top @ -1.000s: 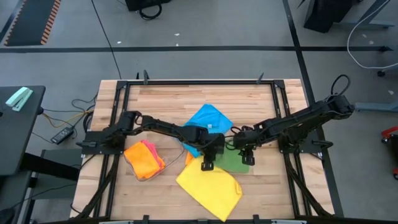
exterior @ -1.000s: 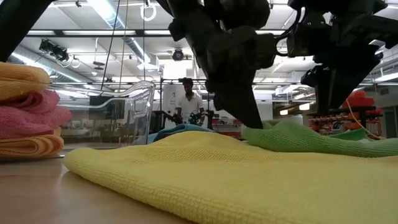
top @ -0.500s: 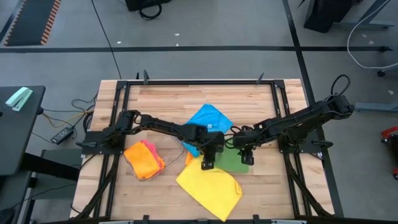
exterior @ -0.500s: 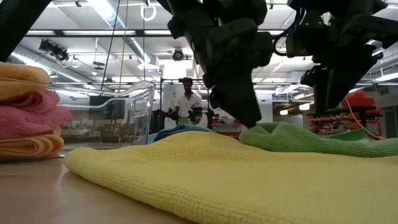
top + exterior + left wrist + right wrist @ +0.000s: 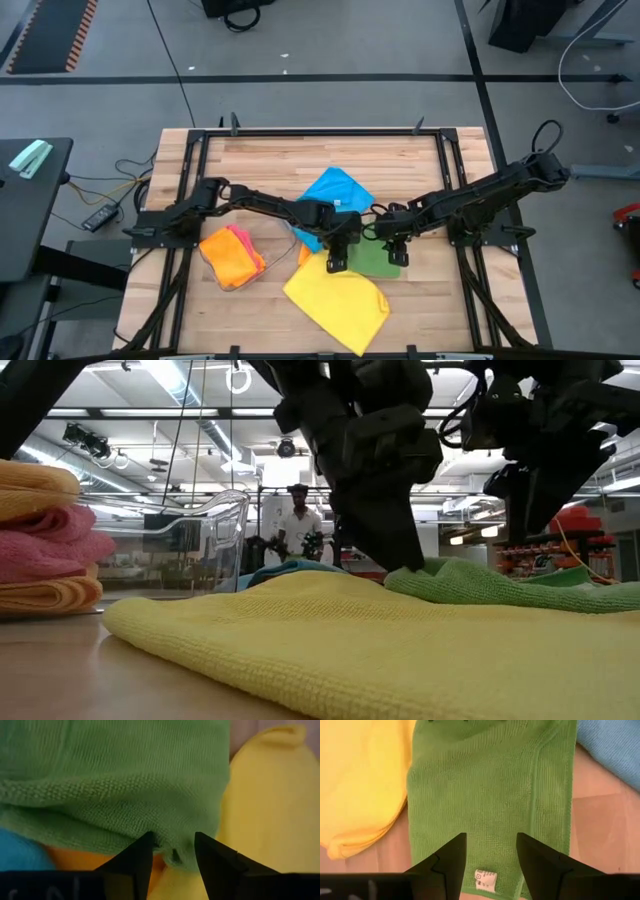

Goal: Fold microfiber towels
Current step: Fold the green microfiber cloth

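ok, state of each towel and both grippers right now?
green towel: flat on the table, tag end under the right gripper
yellow towel: lying loose, rumpled, not neatly folded
blue towel: loose, partly under the arms
orange and pink towels: folded, stacked
left gripper: open, fingertips at the green towel's edge
right gripper: open, over the green towel, not gripping
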You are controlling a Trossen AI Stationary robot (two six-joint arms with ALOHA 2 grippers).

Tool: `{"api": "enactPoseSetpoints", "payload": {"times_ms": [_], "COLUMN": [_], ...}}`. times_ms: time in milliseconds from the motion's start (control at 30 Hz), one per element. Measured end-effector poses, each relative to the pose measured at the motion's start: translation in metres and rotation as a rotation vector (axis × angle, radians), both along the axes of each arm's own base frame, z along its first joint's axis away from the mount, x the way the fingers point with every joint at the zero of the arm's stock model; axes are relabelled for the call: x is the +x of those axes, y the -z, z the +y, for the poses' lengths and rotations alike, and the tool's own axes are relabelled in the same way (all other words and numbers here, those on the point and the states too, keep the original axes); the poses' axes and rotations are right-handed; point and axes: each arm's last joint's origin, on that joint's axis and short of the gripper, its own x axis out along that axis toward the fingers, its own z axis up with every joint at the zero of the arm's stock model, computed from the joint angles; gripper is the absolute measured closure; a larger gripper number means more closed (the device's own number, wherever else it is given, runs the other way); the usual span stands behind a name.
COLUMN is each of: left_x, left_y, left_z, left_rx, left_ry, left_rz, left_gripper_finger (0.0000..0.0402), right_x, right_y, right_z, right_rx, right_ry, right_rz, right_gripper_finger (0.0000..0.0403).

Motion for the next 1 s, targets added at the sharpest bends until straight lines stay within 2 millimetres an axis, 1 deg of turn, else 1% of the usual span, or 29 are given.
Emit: {"api": "enactPoseSetpoints", "payload": {"times_ms": [133,300,433,567,700,767,867,1000], "left_x": [-0.002,-0.003,-0.003,-0.006,-0.008,-0.008,-0.008,-0.005], "left_y": [0.008,0.009,0.009,0.007,-0.007,-0.010,-0.007,0.005], "left_z": [0.004,0.005,0.006,0.009,0.010,0.010,0.009,0.008], "left_rx": [-0.009,-0.014,-0.038,-0.037,-0.040,-0.041,-0.050,-0.066], "left_ry": [-0.031,-0.036,-0.027,-0.026,-0.026,-0.025,-0.020,-0.010], "left_rz": [0.053,0.071,0.081,0.096,0.068,0.064,0.074,0.087], "left_gripper_finger": [0.0263,0.0277,0.0280,0.0273,0.0257,0.0247,0.0236,0.0235], "right_x": [0.000,0.000,0.000,0.000,0.000,0.000,0.000,0.000], "right_y": [0.000,0.000,0.000,0.000,0.000,0.000,0.000,0.000], "right_z": [0.000,0.000,0.000,0.000,0.000,0.000,0.000,0.000], "right_rx": [0.000,0.000,0.001,0.001,0.000,-0.001,-0.002,-0.014], "right_ry": [0.001,0.002,0.002,0.002,0.002,0.000,-0.003,0.001], "right_rz": [0.002,0.001,0.000,-0.001,-0.003,-0.003,-0.004,-0.007], "right_gripper_finger": [0.0221,0.0221,0.0221,0.0221,0.0221,0.0221,0.0221,0.0221]}}
